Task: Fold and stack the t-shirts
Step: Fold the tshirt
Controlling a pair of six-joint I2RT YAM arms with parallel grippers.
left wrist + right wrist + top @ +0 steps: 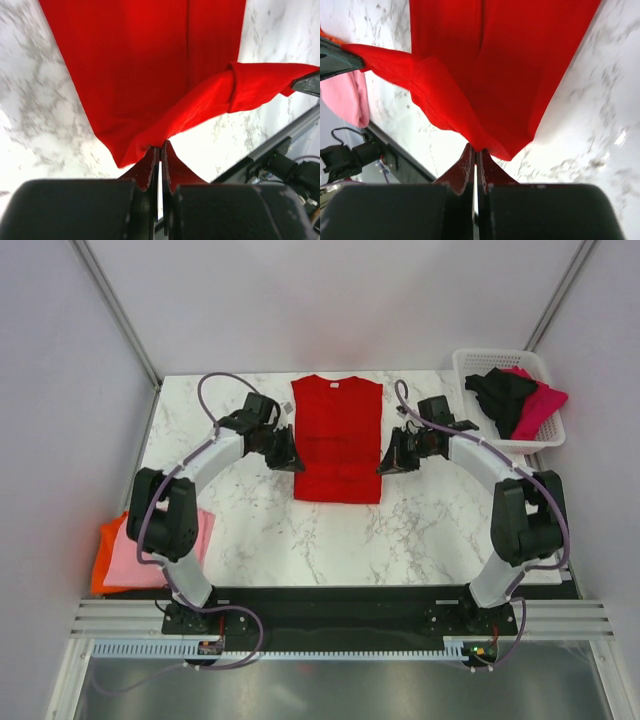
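Left tool [160,150] and right tool [475,152] each pinch the red t-shirt [337,440]; only overhead shows the basket [485,355].

One bright red t-shirt [337,440], plain; desk [260,530], white marble veined grey; white lattice basket [470,358]; black t-shirt [505,400]; magenta t-shirt [543,405]; light pink t-shirt [125,560]; orange t-shirt [103,540].

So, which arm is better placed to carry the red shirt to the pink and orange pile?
Probably left: the pink and orange pile lies beside that arm's base, and the left gripper pinches an edge of the red shirt.
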